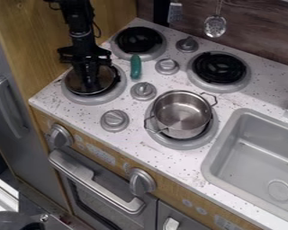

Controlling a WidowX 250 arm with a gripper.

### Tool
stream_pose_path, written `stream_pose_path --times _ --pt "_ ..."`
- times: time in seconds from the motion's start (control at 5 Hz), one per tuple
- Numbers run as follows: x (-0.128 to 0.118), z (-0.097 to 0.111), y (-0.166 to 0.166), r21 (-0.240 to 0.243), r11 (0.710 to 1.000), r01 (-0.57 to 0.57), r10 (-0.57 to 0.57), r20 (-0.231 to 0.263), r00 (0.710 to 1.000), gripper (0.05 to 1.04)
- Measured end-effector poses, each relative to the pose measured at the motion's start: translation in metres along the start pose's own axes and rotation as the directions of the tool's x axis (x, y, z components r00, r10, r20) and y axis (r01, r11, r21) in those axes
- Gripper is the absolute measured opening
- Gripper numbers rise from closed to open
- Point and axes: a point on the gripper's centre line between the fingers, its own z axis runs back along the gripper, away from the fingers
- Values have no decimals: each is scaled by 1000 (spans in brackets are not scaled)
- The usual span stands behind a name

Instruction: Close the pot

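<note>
The black gripper (91,81) hangs down over the front-left burner, right above the round lid (74,83). The lid is see-through with a thin rim and lies on that burner; the gripper hides its middle, and whether the two touch is unclear. To the right, the open silver pot (181,114) stands upright on the front-right burner, empty inside, with a wire handle on each side.
A green object (135,67) lies between the left burners. Silver knobs (143,90) rise from the speckled counter between gripper and pot. The back-right burner (219,68) sits behind the pot, the grey sink (226,148) to its right. A wooden wall stands at left.
</note>
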Motion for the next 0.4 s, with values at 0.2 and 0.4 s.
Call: stream_pose_path --times 0.2,0.4 --pt "-2 4 -7 -7 1000 7 -7 4 1000 271" --pt "3 45 -27 -29 999 31 -29 96 995 271"
